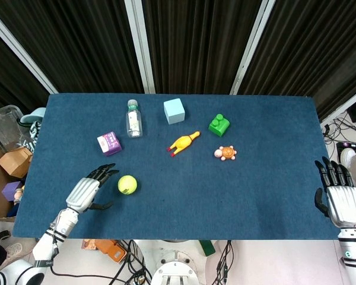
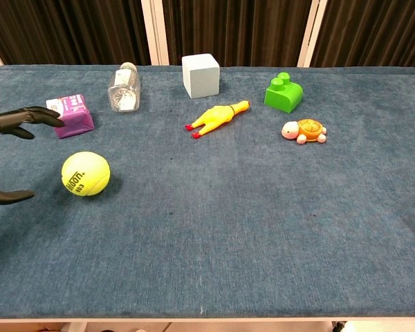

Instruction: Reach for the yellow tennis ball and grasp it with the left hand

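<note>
Left hand (image 1: 89, 191) spread, empty, just left of tennis ball (image 1: 127, 184) on table (image 1: 237, 190), likely set to grasp | right hand (image 1: 343, 200) idle, fingers apparently extended, off table edge.

purple carton (image 1: 109, 143), bottle (image 1: 133, 119), blue cube (image 1: 174, 111), rubber chicken (image 1: 184, 143), green brick (image 1: 219, 124), turtle (image 1: 225, 153)

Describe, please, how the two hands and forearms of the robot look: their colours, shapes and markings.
Both are human-shaped. The left hand has a silver-grey back plate and slim black fingers; its wrist is light grey with a dark band. The right hand matches it: silver back, black fingers, and a pale cylindrical wrist with a dark ring. No lettering or loose cables are readable on either one.
</note>
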